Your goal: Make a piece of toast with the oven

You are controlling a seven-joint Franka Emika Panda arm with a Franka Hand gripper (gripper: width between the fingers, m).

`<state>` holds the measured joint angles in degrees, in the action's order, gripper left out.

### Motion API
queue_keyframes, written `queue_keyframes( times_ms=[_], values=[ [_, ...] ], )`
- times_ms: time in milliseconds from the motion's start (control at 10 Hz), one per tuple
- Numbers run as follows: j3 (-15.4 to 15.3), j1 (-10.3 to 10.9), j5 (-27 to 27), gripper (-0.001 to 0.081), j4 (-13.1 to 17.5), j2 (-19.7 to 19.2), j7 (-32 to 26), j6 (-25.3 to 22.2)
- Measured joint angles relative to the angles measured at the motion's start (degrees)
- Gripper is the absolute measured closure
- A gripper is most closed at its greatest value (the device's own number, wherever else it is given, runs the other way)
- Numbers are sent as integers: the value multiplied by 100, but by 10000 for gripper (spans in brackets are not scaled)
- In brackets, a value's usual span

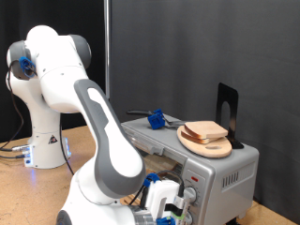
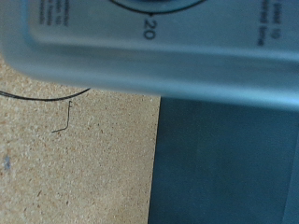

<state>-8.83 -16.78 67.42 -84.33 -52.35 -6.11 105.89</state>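
At the lower right of the exterior view sits the oven (image 1: 211, 169), a boxy silver unit on a wooden table (image 1: 80, 150), with its front panel facing the bottom of the frame. On its flat top rests a round wooden board (image 1: 204, 142) carrying slices of bread, the piece of toast (image 1: 205, 130) lying uppermost, pale with a tan crust. A small blue object (image 1: 157, 118) lies on the oven top toward the exterior view's left of the board, and a black upright stand (image 1: 226, 105) rises at the back right corner. The white and grey robot arm (image 1: 94, 112) bends from the upper left down to the bottom centre, where the gripper (image 1: 167, 208) hangs low just in front of the oven's front panel; whether its fingers are spread or closed cannot be told, and nothing is seen between them. The wrist view is blurred and very close: the oven's silver panel (image 2: 159, 42) with part of a dial and the number 20, the speckled tabletop (image 2: 75, 159), and a dark teal surface (image 2: 229, 159) beside it.
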Motion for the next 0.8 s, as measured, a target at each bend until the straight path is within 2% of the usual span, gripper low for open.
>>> queue_keyframes(
  times_ms=[400,700,800],
  values=[
    [-19,11,62,0,-94,1,-77,79],
    [-36,-1,230,396,-206,113,-261,37],
    [-34,-11,255,396,-252,165,-277,44]
  ],
)
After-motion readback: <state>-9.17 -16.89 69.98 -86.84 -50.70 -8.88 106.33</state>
